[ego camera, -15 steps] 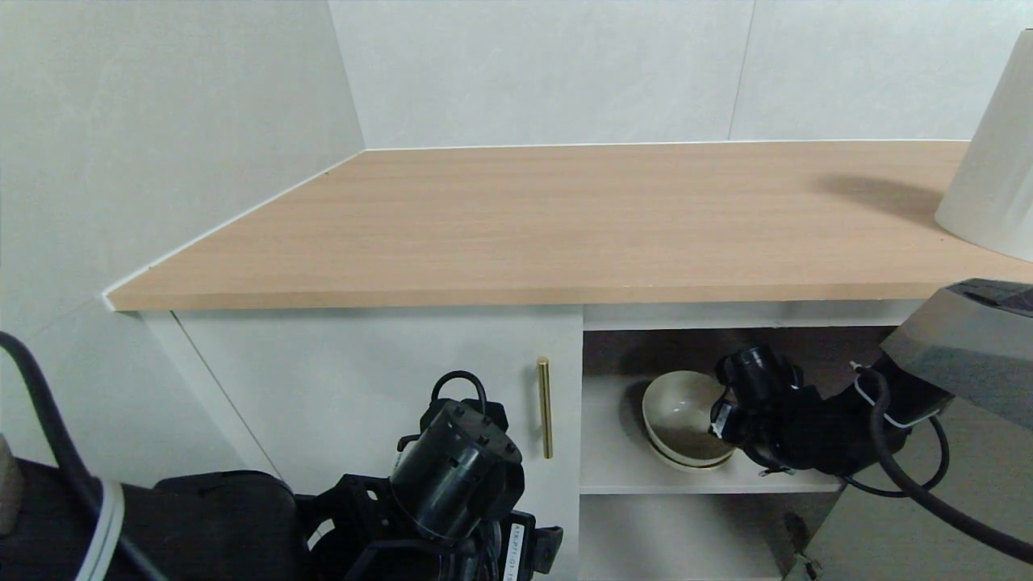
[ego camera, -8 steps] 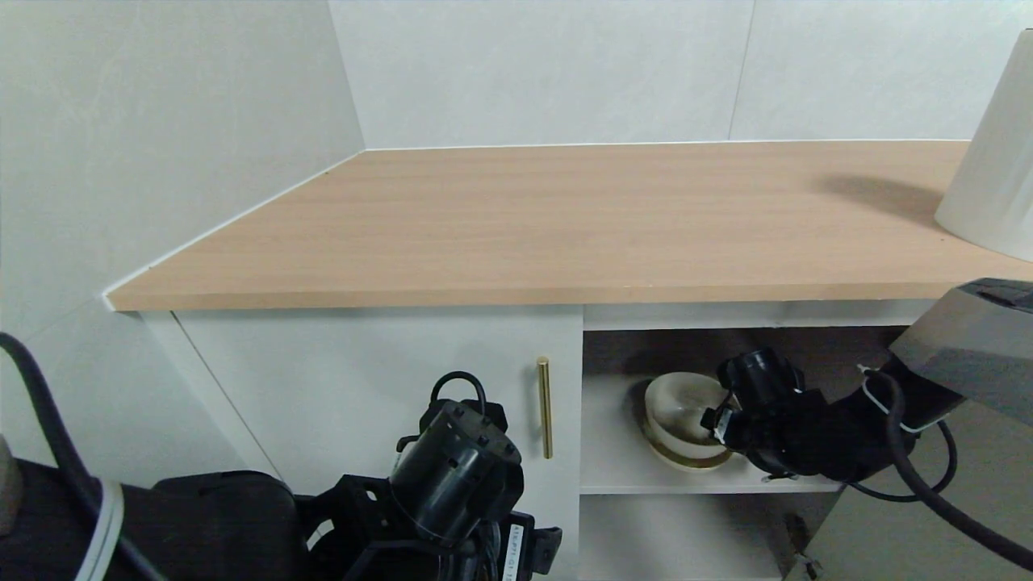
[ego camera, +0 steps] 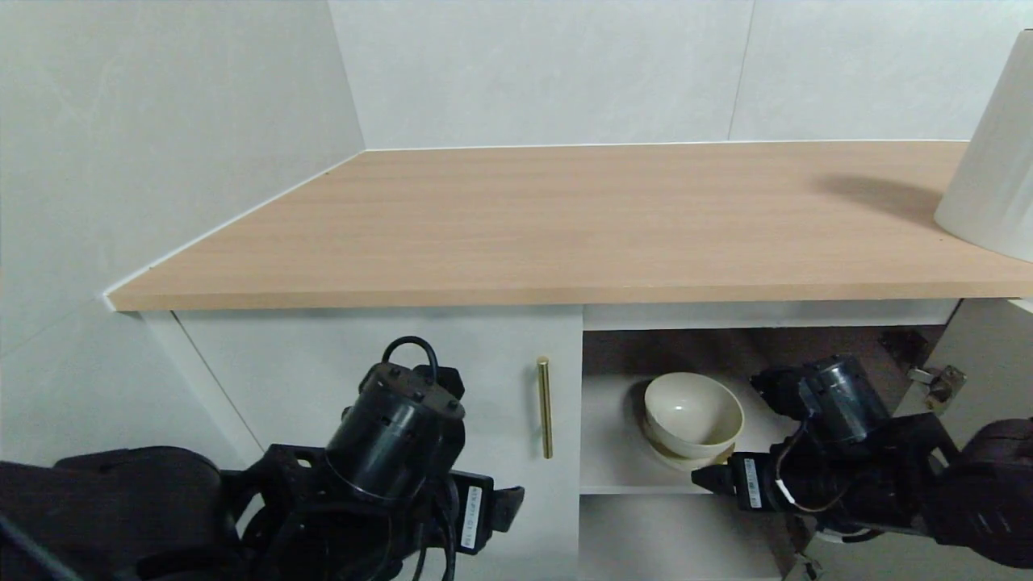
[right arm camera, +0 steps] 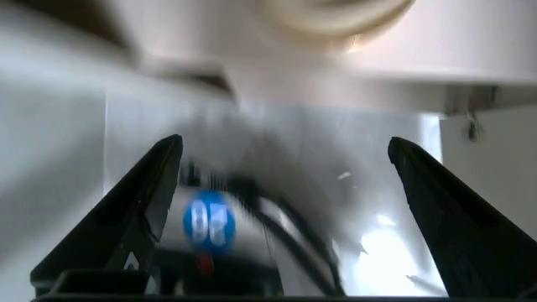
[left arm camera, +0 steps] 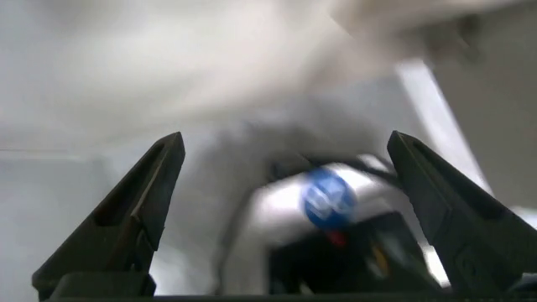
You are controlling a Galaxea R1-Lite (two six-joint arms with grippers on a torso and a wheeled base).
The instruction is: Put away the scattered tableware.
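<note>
Cream ceramic bowl point(ego camera: 692, 413) sits on upper cabinet shelf point(ego camera: 609, 452), lower centre-right of head view, nested on a second dish point(ego camera: 686, 461); can't tell if that's a bowl or a plate. R tool point(right arm camera: 283, 151) is spread wide & empty, apart from the bowl, which lies up-left of it in head view. R arm is far nearer than L. L tool point(left arm camera: 285, 143) is spread & empty too, lower left by the shut white door w/ brass bar handle point(ego camera: 545, 407). Bowl is cropped in R wrist view, the rest blurred.
</note>
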